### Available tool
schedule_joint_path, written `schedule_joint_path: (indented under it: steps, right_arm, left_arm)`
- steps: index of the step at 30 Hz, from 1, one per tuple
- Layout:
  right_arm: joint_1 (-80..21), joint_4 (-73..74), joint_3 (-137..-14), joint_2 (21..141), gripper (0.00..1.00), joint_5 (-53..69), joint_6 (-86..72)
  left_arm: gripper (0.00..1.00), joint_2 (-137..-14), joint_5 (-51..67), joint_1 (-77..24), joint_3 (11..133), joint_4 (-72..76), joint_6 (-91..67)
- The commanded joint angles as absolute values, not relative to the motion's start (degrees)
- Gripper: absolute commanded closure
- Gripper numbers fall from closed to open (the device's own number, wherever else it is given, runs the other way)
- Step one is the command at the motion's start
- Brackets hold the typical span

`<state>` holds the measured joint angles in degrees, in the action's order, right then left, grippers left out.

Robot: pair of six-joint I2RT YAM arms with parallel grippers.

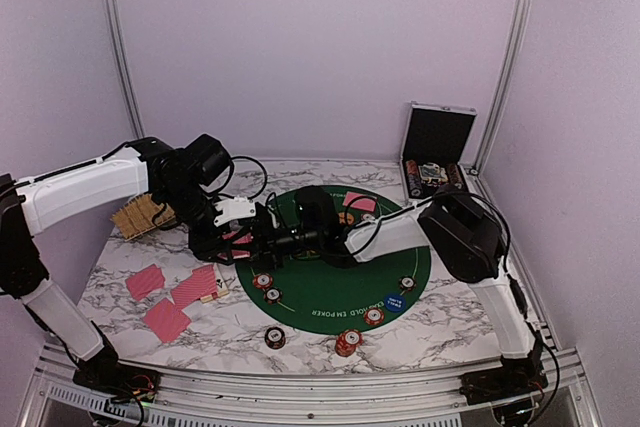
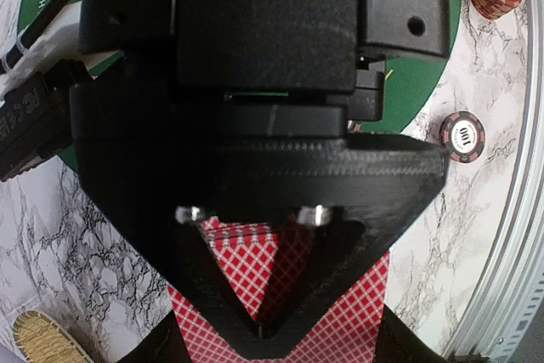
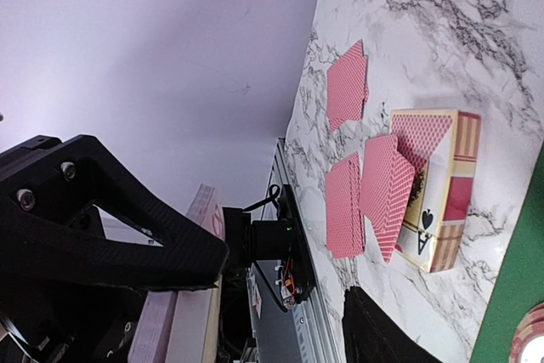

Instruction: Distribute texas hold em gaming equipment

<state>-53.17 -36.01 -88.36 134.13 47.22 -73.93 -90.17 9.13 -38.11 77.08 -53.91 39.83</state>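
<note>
My left gripper [image 1: 240, 238] is shut on a deck of pink-red-backed cards [image 1: 238, 236] just above the left edge of the green mat [image 1: 340, 272]; the deck also shows in the left wrist view [image 2: 361, 312]. My right gripper [image 1: 272, 241] meets it from the right. Its jaws stand apart, and one triangular finger [image 3: 93, 218] lies against the deck [image 3: 183, 320]. Three small card piles [image 1: 166, 319] lie at the front left. Another card pair [image 1: 358, 202] lies on the mat's far side. Striped chips [image 1: 347, 342] and a blue disc [image 1: 396, 300] sit along the mat's near edge.
A card box [image 3: 442, 210] lies by the card piles. The woven basket [image 1: 140, 215] is at the far left behind my left arm. The open silver case [image 1: 437, 147] stands at the back right. A black chip and a stack of red chips [image 2: 463, 135] lie off the mat near the front rail.
</note>
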Motion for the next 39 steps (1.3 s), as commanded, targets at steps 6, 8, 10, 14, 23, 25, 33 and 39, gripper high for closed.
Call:
schedule_joint_path:
  steps: [6, 8, 10, 14, 23, 25, 33, 39]
  right_arm:
    - [-54.18, -35.62, -95.64, 138.28, 0.39, 48.58, -75.22]
    - [-54.15, -35.51, -96.19, 138.63, 0.38, 48.6, -75.24]
    - [-54.1, -35.34, -96.48, 138.82, 0.38, 48.54, -75.27]
    - [-53.75, -34.72, -96.68, 139.18, 0.38, 48.5, -75.03]
    - [-52.07, -28.38, -94.77, 137.87, 0.43, 47.39, -70.33]
    - [-51.5, -28.62, -93.3, 136.96, 0.44, 47.2, -70.12]
    - [-49.98, -27.79, -89.91, 133.99, 0.5, 47.02, -68.11]
    - [-49.5, -27.23, -87.96, 132.07, 0.53, 47.01, -66.86]
  left_arm:
    - [0.58, -89.96, 10.21, -38.06, 78.07, -54.93, 39.81]
    - [0.58, -89.76, 10.25, -38.03, 77.83, -54.93, 39.84]
    - [0.58, -89.58, 10.22, -38.05, 77.6, -54.93, 39.95]
    - [0.58, -89.56, 10.09, -38.02, 77.44, -54.93, 39.99]
    - [0.59, -89.31, 9.87, -38.06, 77.09, -54.93, 40.28]
    - [0.59, -89.12, 9.49, -38.06, 76.77, -54.88, 40.49]
    - [0.59, -88.84, 8.81, -38.0, 76.43, -54.84, 41.18]
    - [0.59, -88.74, 8.38, -38.04, 76.3, -54.87, 41.4]
